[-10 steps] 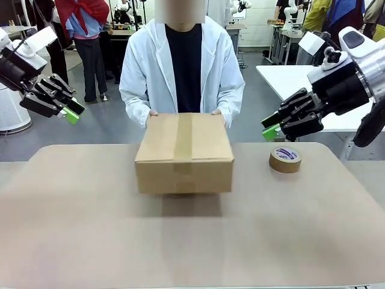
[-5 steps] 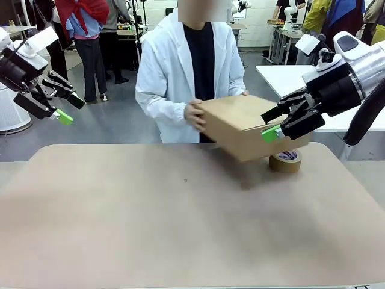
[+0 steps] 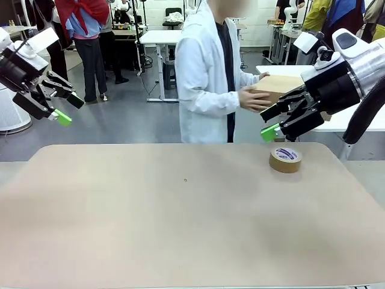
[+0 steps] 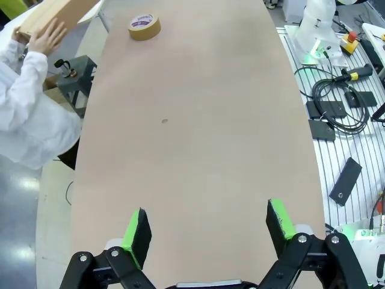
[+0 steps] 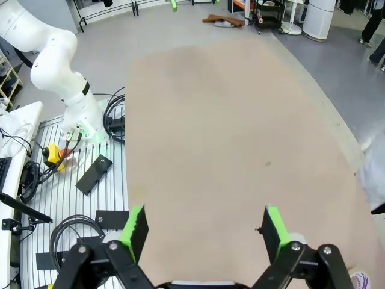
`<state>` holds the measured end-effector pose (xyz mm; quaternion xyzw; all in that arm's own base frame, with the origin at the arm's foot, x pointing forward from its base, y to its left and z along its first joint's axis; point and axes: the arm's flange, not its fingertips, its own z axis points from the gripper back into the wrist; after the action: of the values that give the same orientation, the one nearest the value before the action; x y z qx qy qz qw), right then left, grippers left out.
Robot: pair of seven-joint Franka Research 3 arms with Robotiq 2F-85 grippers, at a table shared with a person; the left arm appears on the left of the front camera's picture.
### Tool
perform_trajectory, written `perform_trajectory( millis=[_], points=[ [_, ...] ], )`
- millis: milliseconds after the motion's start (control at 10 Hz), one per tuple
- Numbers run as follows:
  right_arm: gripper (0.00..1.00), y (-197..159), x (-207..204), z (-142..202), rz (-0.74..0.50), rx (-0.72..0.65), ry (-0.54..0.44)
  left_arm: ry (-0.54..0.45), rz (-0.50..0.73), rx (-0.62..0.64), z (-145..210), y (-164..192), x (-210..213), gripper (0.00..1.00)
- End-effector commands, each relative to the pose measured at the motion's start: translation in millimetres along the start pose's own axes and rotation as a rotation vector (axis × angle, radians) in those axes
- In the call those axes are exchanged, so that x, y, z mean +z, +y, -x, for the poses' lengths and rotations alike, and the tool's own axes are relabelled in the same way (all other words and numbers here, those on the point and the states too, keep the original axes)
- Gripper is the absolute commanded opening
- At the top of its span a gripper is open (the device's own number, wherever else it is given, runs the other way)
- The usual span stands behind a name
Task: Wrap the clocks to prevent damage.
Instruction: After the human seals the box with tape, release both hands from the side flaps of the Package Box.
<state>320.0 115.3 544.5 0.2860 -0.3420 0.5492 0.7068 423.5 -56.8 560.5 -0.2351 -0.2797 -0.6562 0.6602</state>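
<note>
The clocks are out of view. At the far side a person in a white coat stands turned to the right and holds a brown cardboard box (image 3: 278, 86) off the table in both hands. The box (image 4: 53, 13) also appears at the top left of the left wrist view. My left gripper (image 3: 69, 109) hangs open above the table's far left corner, holding nothing. My right gripper (image 3: 272, 122) is open too, in the air just in front of the box and above the tape roll. Nothing lies between the fingers of the left gripper (image 4: 209, 226) or the right gripper (image 5: 204, 224).
A brown tape roll (image 3: 285, 159) lies flat at the far right of the tan table (image 3: 180, 229), and it also shows in the left wrist view (image 4: 144, 26). Cables and black parts lie on the slatted rail (image 4: 343, 138) beside the table.
The person has lifted the cardboard box off the middle of the table and turned right, carrying it away. The left gripper's fingers have spread much wider. Both arms have barely moved.
</note>
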Motion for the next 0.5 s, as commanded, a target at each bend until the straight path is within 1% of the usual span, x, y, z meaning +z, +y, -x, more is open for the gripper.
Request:
perform_trajectory(
  millis=[0, 400],
  points=[
    [1.00, -0.5, 0.4, 1.4, -0.005, -0.006, -0.006, -0.002, -0.001, -0.003, 0.0, 0.1, 0.2, 1.00],
    [1.00, -0.5, 0.4, 1.4, -0.005, -0.006, -0.006, -0.002, -0.001, -0.003, 0.0, 0.1, 0.2, 1.00]
  ],
)
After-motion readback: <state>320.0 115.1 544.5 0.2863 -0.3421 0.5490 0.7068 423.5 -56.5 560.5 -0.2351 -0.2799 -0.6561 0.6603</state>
